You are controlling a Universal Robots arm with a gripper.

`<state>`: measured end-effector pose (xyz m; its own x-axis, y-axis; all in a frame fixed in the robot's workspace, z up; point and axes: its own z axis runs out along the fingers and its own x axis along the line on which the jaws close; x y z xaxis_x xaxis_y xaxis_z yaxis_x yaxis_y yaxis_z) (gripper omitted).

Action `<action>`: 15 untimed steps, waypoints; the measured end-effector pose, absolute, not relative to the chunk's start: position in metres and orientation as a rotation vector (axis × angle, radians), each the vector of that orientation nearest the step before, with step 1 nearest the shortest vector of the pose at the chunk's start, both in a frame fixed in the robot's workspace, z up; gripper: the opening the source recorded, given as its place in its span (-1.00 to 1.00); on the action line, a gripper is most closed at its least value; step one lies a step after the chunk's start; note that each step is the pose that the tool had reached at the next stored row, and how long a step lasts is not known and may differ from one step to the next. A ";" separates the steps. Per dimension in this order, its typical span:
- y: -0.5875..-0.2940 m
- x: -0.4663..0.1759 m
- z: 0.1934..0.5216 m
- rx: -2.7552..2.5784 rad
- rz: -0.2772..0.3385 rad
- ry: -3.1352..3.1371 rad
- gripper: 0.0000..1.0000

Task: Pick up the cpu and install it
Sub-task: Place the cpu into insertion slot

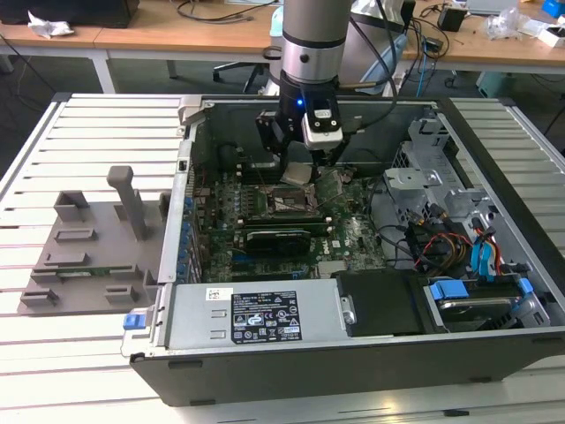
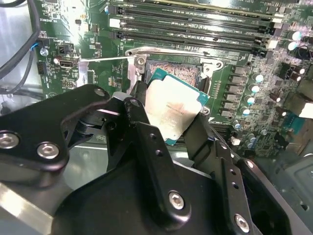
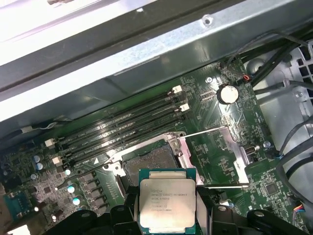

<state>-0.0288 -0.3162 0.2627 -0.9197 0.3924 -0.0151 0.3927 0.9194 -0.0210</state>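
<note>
The end effector (image 1: 298, 170) is shut tight on the cpu (image 3: 167, 205). One black finger (image 2: 146, 142) presses on each side of it. The cpu is up in the air, just above the open socket (image 3: 149, 164) on the green board (image 1: 353, 234). The board lies inside an open computer case (image 1: 265, 353) on the slatted desk (image 1: 88, 124). A grey holder (image 1: 88, 238) sits on the desk beside the case, at the exterior view's left.
</note>
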 end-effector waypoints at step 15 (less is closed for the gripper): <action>-0.316 -0.029 0.262 0.798 -0.038 3.029 0.09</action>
<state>-0.0288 -0.3162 0.2624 -0.8700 0.4927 -0.0151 0.4930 0.8698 -0.0210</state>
